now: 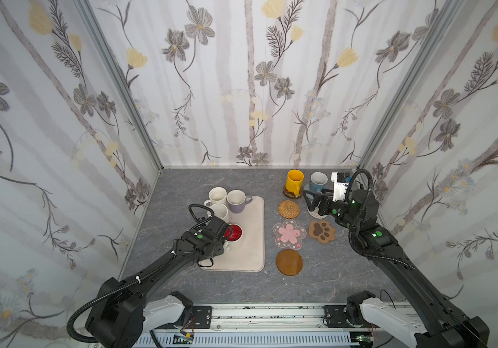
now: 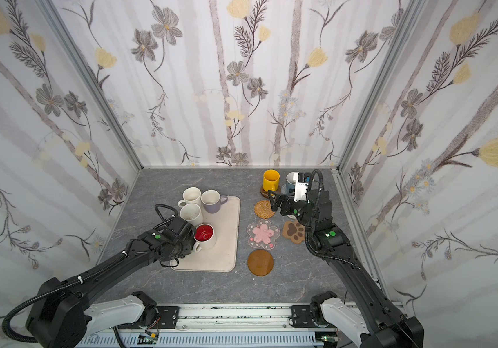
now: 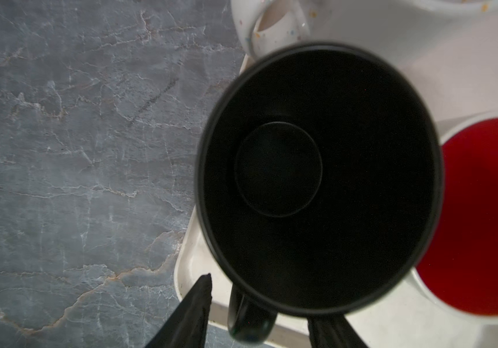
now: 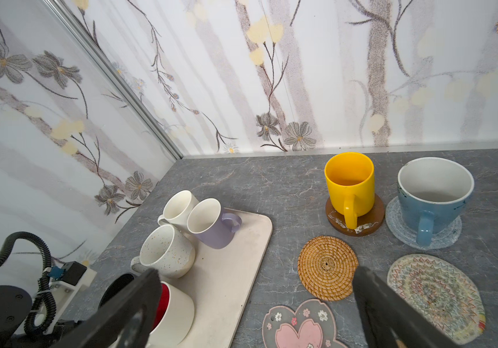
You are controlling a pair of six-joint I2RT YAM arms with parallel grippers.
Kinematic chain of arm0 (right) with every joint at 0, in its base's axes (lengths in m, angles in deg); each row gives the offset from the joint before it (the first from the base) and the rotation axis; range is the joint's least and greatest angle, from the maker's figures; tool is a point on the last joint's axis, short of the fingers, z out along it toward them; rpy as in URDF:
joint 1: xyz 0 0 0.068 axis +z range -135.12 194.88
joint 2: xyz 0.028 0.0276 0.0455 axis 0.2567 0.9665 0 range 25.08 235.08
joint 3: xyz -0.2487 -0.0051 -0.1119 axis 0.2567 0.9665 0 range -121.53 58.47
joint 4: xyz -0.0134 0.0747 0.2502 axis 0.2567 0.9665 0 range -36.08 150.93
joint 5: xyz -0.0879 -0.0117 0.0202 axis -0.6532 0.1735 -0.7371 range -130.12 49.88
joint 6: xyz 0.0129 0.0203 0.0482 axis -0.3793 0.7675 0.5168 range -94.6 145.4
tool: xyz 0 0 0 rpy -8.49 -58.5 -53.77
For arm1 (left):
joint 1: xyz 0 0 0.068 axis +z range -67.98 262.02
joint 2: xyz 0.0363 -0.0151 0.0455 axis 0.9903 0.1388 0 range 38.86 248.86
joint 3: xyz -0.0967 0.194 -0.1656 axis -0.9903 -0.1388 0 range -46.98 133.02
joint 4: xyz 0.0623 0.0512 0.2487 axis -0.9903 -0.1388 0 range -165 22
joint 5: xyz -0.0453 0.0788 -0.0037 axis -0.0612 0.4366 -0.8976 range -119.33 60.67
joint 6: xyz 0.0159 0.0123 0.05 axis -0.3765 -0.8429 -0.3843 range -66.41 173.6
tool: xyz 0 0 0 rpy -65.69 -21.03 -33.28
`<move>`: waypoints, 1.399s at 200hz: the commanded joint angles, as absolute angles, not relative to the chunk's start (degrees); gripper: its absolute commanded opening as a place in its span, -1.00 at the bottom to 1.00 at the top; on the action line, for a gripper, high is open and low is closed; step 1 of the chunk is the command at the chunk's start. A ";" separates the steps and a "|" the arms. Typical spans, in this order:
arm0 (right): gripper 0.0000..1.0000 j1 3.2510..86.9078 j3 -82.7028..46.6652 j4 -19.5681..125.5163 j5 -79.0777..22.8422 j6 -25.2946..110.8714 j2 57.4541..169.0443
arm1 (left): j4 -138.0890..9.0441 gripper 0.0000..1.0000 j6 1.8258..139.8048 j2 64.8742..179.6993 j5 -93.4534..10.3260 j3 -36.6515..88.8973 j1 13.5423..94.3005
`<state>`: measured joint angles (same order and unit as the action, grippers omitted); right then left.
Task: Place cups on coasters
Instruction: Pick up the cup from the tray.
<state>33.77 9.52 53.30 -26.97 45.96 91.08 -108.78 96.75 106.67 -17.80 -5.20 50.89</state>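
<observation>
In the left wrist view a black mug [image 3: 317, 180] stands on the beige tray [image 3: 193, 265]. Its handle [image 3: 249, 322] lies between the fingers of my left gripper [image 3: 259, 301], which is open, with tray showing between one finger and the handle. Beside it is the white mug with red inside [image 1: 234, 235]. My right gripper [image 4: 256, 280] hangs wide open and empty above the golden woven coaster [image 4: 327, 268]. A yellow mug [image 1: 294, 180] sits on a brown disc coaster, and a blue mug [image 1: 318, 182] on a grey woven one. In both top views my left wrist hides the black mug.
Two white mugs [image 1: 217, 195] [image 1: 220, 211] and a lavender mug [image 1: 237, 200] crowd the tray's far end. Bare coasters: pink flower [image 1: 289, 233], brown paw [image 1: 322, 231], brown disc [image 1: 289, 262], patterned woven round [image 4: 434, 295]. Walls close in the left, back and right.
</observation>
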 commanded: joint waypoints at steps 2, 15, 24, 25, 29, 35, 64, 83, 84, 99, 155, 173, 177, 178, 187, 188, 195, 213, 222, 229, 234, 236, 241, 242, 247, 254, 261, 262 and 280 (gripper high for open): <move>0.99 34.12 9.85 49.82 -25.26 46.93 91.20 | -106.21 0.05 94.63 107.22 -19.78 -5.51 52.43; 0.99 34.37 9.91 49.54 -24.84 47.01 91.10 | -105.52 0.03 93.96 107.82 -20.71 -5.67 53.42; 0.99 34.53 10.03 49.32 -24.90 47.02 90.79 | -104.94 0.00 93.37 108.31 -21.47 -5.67 53.96; 0.99 34.55 10.04 49.29 -24.95 47.02 90.76 | -104.89 0.00 93.30 108.39 -21.53 -5.67 54.06; 0.99 34.53 10.11 49.18 -25.07 47.00 90.59 | -104.69 0.00 93.07 108.61 -21.87 -5.67 54.36; 0.99 34.61 10.28 49.05 -25.16 47.02 90.43 | -104.34 -0.01 92.74 108.99 -22.25 -5.67 54.72; 0.99 34.64 11.01 48.26 -25.45 47.29 89.87 | -103.14 -0.07 91.59 110.44 -23.67 -5.86 56.04; 0.99 34.62 11.08 47.96 -25.70 47.38 89.94 | -102.81 -0.16 91.13 110.75 -24.56 -5.87 56.43; 0.99 34.63 11.09 48.00 -25.70 47.38 89.94 | -102.81 -0.16 91.13 110.75 -24.58 -5.86 56.44; 0.99 34.60 11.17 47.71 -25.88 47.54 89.87 | -102.63 -0.23 90.84 110.69 -24.92 -5.82 56.43; 0.99 34.60 11.26 47.33 -26.14 47.68 89.69 | -102.56 -0.51 90.96 110.71 -25.73 -5.94 56.39; 0.99 34.57 11.29 47.26 -26.14 47.73 89.77 | -102.65 -0.60 91.04 110.71 -25.98 -6.00 56.37; 0.99 34.57 11.36 47.29 -26.15 47.73 89.77 | -102.67 -0.62 91.04 110.75 -25.99 -6.02 56.39; 0.99 34.61 11.32 47.22 -26.15 47.73 89.77 | -102.69 -0.62 91.04 110.71 -25.99 -6.02 56.37; 0.99 34.61 11.34 47.31 -26.14 47.77 89.71 | -102.65 -0.65 91.04 110.59 -26.00 -6.02 56.36; 0.99 34.63 11.35 47.32 -26.14 47.71 89.70 | -102.69 -0.66 91.08 110.58 -26.04 -6.02 56.36; 0.99 34.62 11.32 47.36 -26.27 47.68 89.69 | -102.72 -0.69 91.04 110.50 -26.17 -6.02 56.39; 0.99 34.64 11.36 47.45 -26.49 47.65 89.66 | -102.70 -0.74 91.04 110.41 -26.38 -6.02 56.38; 0.99 34.57 11.38 47.42 -26.54 47.68 89.53 | -102.72 -0.79 91.10 110.40 -26.56 -5.95 56.44; 0.99 34.57 11.41 47.42 -26.58 47.64 89.59 | -102.68 -0.83 91.04 110.32 -26.74 -5.94 56.36; 0.99 34.58 11.40 47.42 -26.58 47.64 89.65 | -102.68 -0.86 91.04 110.24 -26.85 -5.94 56.39; 0.99 34.57 11.42 47.42 -26.54 47.64 89.61 | -102.71 -0.89 91.04 110.18 -26.89 -5.94 56.36; 0.99 34.60 11.41 47.42 -26.57 47.64 89.60 | -102.80 -0.93 90.95 110.07 -26.98 -5.94 56.39; 0.99 34.63 11.43 47.42 -26.53 47.64 89.60 | -102.80 -0.94 90.95 110.06 -27.02 -5.89 56.37; 0.99 34.65 11.45 47.42 -26.58 47.62 89.61 | -102.82 -0.99 90.91 109.94 -27.20 -5.85 56.43; 0.99 34.64 11.42 47.41 -26.56 47.64 89.72 | -102.88 -1.00 90.79 109.81 -27.31 -5.76 56.35; 0.99 34.63 11.54 47.33 -26.81 47.57 89.84 | -102.97 -1.00 90.78 109.63 -27.18 -5.69 56.44; 0.99 34.60 11.54 47.33 -26.83 47.56 89.80 | -102.98 -1.00 90.78 109.62 -27.16 -5.68 56.40; 0.99 34.63 11.57 47.34 -27.21 47.38 90.41 | -103.76 -1.00 90.82 109.28 -26.49 -5.20 56.38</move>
<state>34.62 11.47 50.26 -25.90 47.42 89.84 -102.90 90.65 109.90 -27.38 -5.86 56.31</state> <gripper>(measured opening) 0.996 0.172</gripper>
